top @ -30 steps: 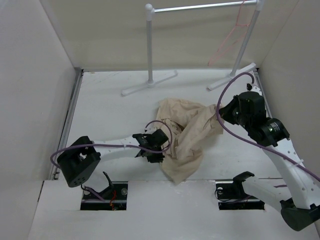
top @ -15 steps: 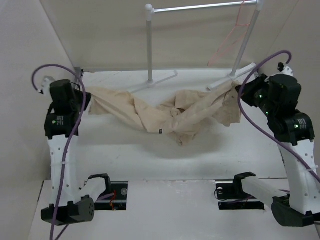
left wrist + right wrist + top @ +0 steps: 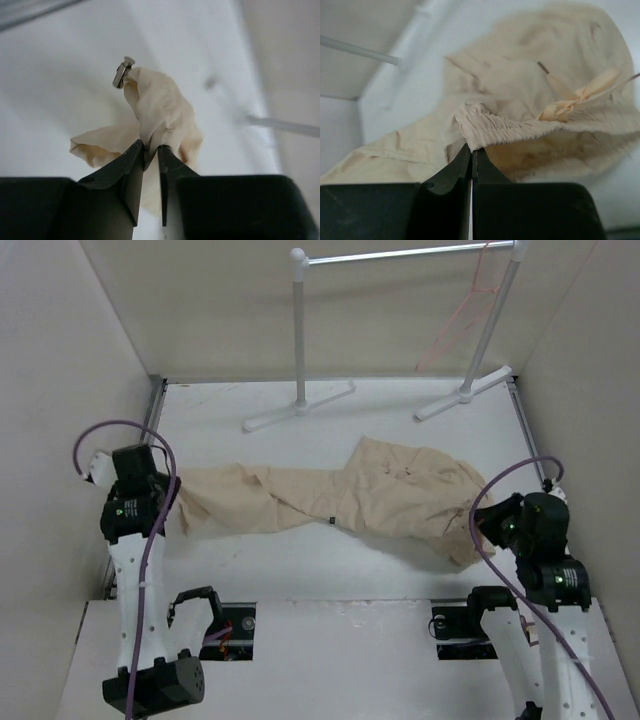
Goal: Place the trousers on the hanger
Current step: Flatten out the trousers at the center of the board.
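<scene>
The trousers [image 3: 340,502] are plain beige-tan, with a small dark tag [image 3: 330,519] on their near edge and a paler cream drawstring [image 3: 565,106] at their waistband. A silver-grey cord end [image 3: 122,72] tips their cloth. Beyond the trousers, the hanger [image 3: 455,325] is pink-red, the rack [image 3: 298,330] white. The table [image 3: 260,560] under them is white. The left gripper [image 3: 150,146] and right gripper [image 3: 471,148] at the trousers' ends are black, their cables [image 3: 122,423] purple.

No readable text, dark tag [image 3: 330,519] on trousers [image 3: 400,495] illegible
</scene>
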Controlling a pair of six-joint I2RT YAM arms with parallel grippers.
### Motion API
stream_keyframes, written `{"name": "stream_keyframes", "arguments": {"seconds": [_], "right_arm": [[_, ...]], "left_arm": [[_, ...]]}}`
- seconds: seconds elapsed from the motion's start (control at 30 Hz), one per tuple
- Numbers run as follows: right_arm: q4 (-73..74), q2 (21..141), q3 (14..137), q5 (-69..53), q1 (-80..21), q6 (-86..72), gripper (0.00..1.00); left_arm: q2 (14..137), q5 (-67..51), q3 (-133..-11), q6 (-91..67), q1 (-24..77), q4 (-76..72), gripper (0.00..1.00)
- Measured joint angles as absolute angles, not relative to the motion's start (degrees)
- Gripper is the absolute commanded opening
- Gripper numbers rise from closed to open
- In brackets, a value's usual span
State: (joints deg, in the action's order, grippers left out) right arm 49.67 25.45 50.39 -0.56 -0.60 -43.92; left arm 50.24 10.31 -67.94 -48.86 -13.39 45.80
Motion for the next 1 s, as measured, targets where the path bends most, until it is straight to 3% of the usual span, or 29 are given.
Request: {"name": "stream_keyframes", "arguments": {"seconds": [0.1, 0.17, 0.43, 0.6, 1.0], "right_arm": [[55.16, 25.80, 43.31, -0.97, 0.78, -46.17, 0.00], [56.31, 26.20, 42.33, -1.48, 0.78, -46.92, 0.00], [54.74, 25.56, 42.11, -1.54, -1.06, -46.24, 0.00], [53.49, 25.58, 40.12, -2.00, -4.84, -45.19, 0.01], [51.27, 28.93, 39.29, -1.69, -21.96, -44.86, 0.02]], "left_arm": [[49.41, 11.22, -55.66, -48.03, -12.56, 48.95, 0.39], [49.82, 11.49, -52.45, -47.11, -12.23, 51.37, 0.44], [48.64, 15.16, -54.68, -45.58, -4.12, 51.09, 0.52], [56.51, 12.21, -53.80, -47.48, 0.93, 46.78, 0.52], [77.25, 6.33, -50.09, -54.61, -8.69, 28.45, 0.62]]}}
